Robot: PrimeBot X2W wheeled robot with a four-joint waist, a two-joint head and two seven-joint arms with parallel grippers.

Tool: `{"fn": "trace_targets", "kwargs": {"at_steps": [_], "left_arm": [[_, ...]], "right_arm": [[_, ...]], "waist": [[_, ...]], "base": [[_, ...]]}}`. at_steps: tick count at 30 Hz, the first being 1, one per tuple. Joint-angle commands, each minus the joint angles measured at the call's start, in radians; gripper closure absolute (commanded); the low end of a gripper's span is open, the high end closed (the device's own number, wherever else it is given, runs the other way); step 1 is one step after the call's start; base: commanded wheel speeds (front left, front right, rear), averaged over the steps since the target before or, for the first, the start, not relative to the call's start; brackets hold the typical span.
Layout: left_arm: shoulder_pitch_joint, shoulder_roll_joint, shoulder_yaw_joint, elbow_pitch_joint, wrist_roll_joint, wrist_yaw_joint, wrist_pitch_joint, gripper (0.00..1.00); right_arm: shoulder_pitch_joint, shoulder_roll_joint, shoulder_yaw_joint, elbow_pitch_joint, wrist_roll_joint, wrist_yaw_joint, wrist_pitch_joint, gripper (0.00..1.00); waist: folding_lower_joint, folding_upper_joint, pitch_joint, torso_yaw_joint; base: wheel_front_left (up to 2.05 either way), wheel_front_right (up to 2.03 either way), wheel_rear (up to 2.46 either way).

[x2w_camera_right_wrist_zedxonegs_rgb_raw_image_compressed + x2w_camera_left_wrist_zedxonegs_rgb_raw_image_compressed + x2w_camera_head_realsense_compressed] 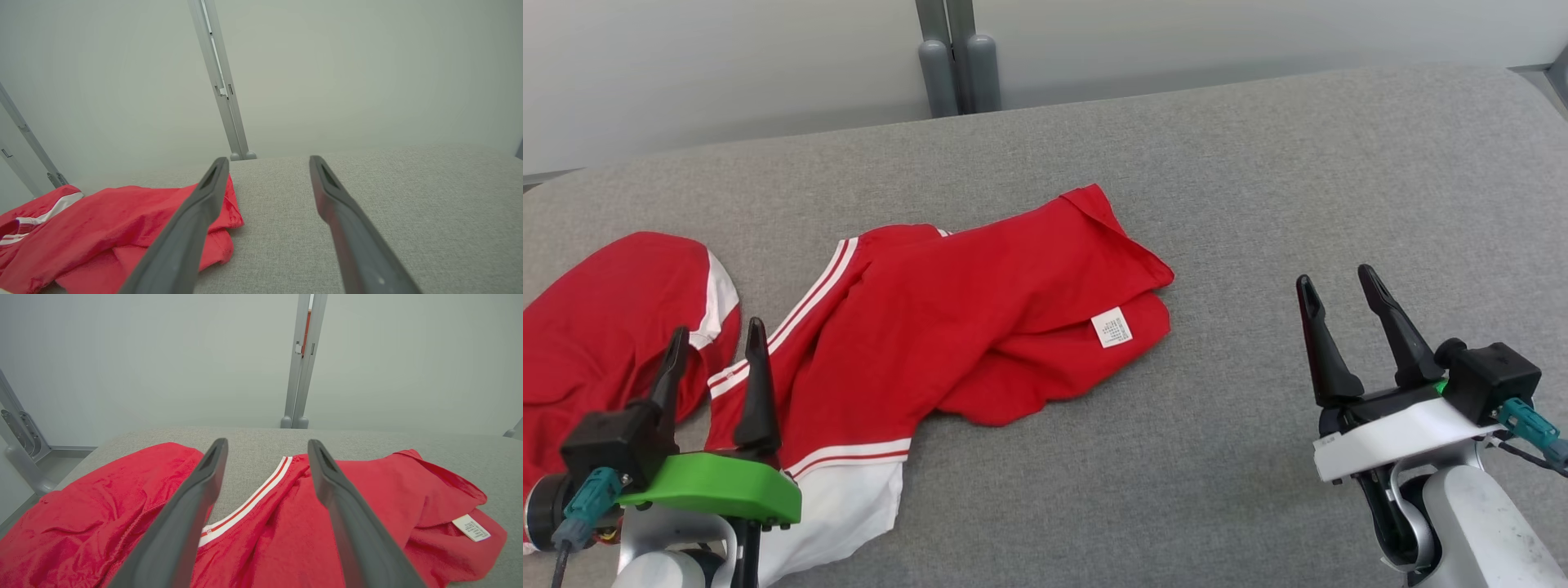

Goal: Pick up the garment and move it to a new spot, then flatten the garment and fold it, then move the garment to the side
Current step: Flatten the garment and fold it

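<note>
Garment (947, 327) crumpled on grey pad (1258, 163); L gripper (718, 327), R gripper (1334, 276) fingers spread, empty. Looks like all steps left.

Cannot read print on label (1112, 327): too small. Cannot see garment (947, 318) past left, bottom edges, nor behind left fingers (757, 384).

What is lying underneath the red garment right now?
The red garment lies on the grey fabric surface, which shows beside it. Its own folded layers hide whatever else might sit beneath.
</note>
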Motion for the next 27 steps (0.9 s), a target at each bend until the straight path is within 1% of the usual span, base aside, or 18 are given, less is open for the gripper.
{"fn": "trace_targets", "kwargs": {"at_steps": [1,6,14,20,27], "left_arm": [[-0.023,-0.001,-0.001,0.009,0.008,-0.007,-0.02,0.0],[-0.036,-0.022,-0.009,0.038,0.003,-0.019,-0.061,0.0],[-0.061,-0.053,-0.047,0.077,-0.005,-0.046,-0.08,0.0],[-0.086,-0.068,-0.065,0.099,-0.003,-0.062,-0.101,0.0],[-0.115,-0.09,-0.091,0.123,-0.002,-0.07,-0.105,0.0]], "right_arm": [[0.007,-0.007,0.0,0.006,0.005,0.0,-0.003,0.0],[-0.018,-0.018,0.011,0.028,0.009,0.0,-0.003,0.0],[-0.101,-0.078,0.068,0.098,0.027,0.0,0.055,0.0],[-0.187,-0.12,0.124,0.179,0.064,0.001,0.136,0.0],[-0.286,-0.163,0.186,0.29,0.149,0.0,0.252,0.0]], "waist": [[0.0,0.0,-0.001,0.006],[0.0,0.0,-0.001,0.02],[0.0,0.0,0.018,0.056],[0.0,0.0,0.044,0.094],[0.0,0.0,0.085,0.161]], "base": [[0.0,0.0,0.0],[0.0,0.0,0.0],[0.0,0.0,0.0],[0.0,0.0,0.0],[0.0,0.0,0.0]]}}
